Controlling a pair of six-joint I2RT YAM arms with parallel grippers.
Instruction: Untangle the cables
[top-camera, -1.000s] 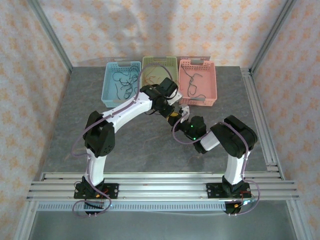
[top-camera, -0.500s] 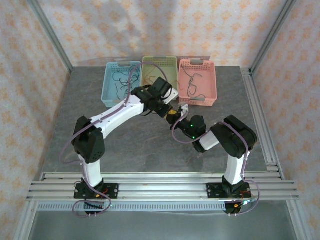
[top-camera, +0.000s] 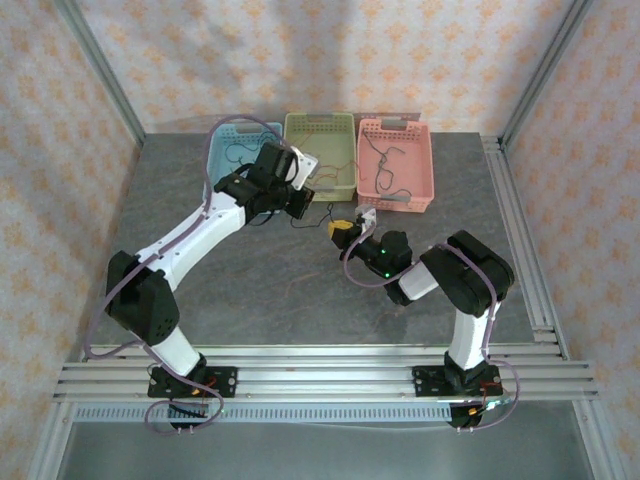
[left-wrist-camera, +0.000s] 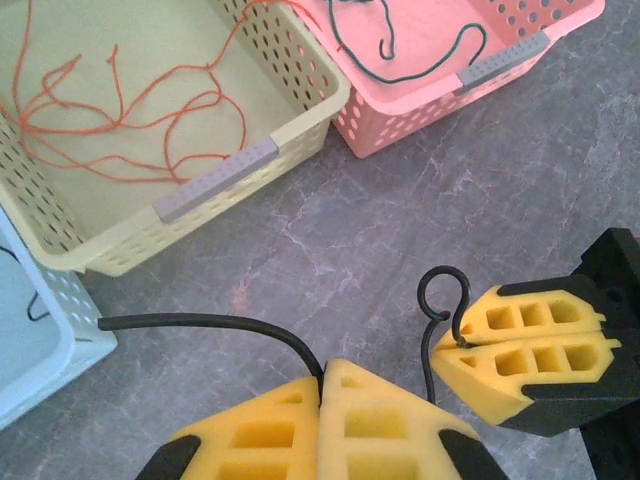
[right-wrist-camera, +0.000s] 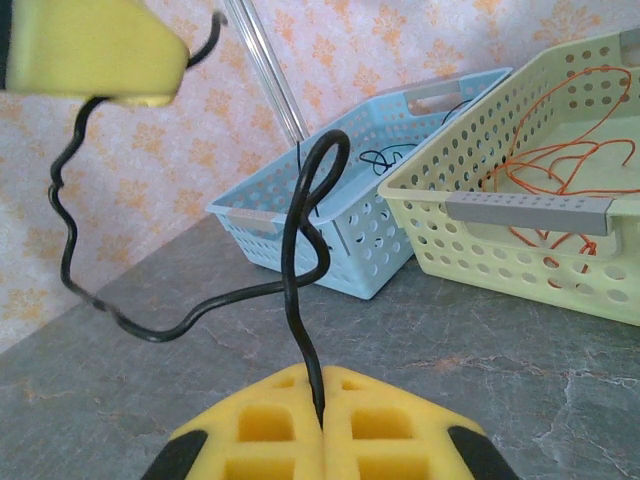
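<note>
left gripper and right gripper each pinch opposite ends of one black cable, slack between them; the left is nearer the blue basket.

Table: was dark grey, marbled with paler veins.
Walls: were pale pink with an orange floral repeat.
Blue basket: was light sky blue.
Yellow-green basket: was pale yellow-green, with a grey handle.
Pink basket: was salmon pink, with a grey handle.
Black cable: was plain black.
Orange cables: were red-orange.
Dark cable: was greenish black.
Left gripper: was yellow foam on black.
Right gripper: was the same yellow and black.
Arms: were white and black.
Lilac cables: were pale lilac.
</note>
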